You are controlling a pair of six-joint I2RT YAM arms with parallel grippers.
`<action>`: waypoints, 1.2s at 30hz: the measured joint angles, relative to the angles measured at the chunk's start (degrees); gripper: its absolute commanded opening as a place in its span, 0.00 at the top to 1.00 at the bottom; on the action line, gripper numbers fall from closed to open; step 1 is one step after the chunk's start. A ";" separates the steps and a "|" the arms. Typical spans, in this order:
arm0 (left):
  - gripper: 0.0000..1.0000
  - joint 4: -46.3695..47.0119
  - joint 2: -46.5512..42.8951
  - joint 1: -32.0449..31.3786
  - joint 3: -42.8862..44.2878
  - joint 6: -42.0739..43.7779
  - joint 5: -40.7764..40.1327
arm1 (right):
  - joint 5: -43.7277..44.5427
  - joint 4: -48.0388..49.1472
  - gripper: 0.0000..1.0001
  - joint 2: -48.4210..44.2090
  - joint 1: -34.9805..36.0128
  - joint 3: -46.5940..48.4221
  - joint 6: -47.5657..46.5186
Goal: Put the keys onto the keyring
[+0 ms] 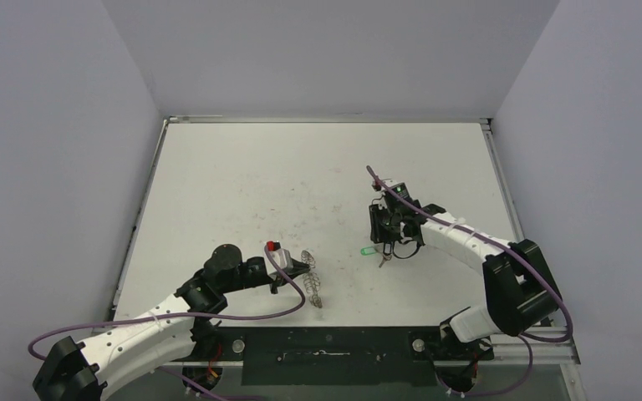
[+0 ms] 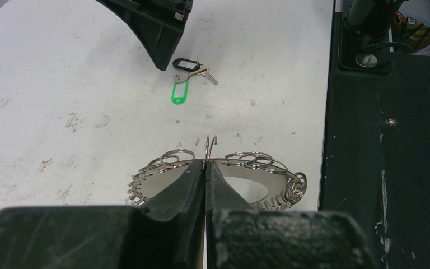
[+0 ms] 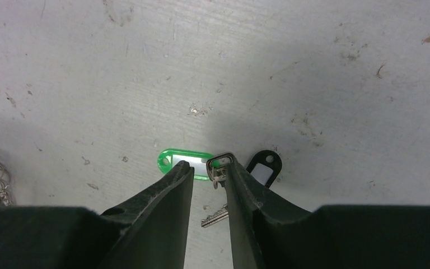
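Step in hand, as I judged it: pick-up of the keys (image 2: 190,73), with threading not yet begun. The keys lay flat on the table (image 1: 301,167), right of centre and apart from the keyring (image 1: 313,286). The right gripper (image 3: 205,163) was poised directly over them, jaws parted by a narrow gap and clamping nothing that I could see. Its tips straddled the cluster's small ring, with the green tag (image 3: 171,159) out to one side, the black tag (image 3: 264,168) to the other, and the key blade (image 3: 215,216) showing between the fingers. The left gripper (image 2: 205,168) was closed tight on the keyring's rim; whether the ring touched the table I could not tell. One open wire loop (image 2: 211,147) stood up just beyond the fingertips, on the side facing the keys. The next move probably called for closing the right jaws on the key head or small ring rather than a tag alone, then lifting and carrying it to that loop, with fine alignment. Nothing lay between the two. Neighbouring loops crowded the target, and the tags might swing and snag. A black base plate (image 2: 381,168) sat at the near edge, off the path.
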 measured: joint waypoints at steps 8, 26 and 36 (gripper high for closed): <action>1.00 -0.02 -0.02 0.00 0.00 0.02 -0.17 | 0.42 -3.50 0.74 1.97 1.86 0.66 -0.85; 1.00 -0.04 -0.66 0.00 -0.02 0.02 -0.35 | 7.85 -5.81 1.00 5.25 5.92 2.25 -0.61; 1.00 -0.02 -0.68 0.00 -0.02 0.00 -0.72 | 5.03 -7.63 1.00 -2.84 7.06 2.89 -2.38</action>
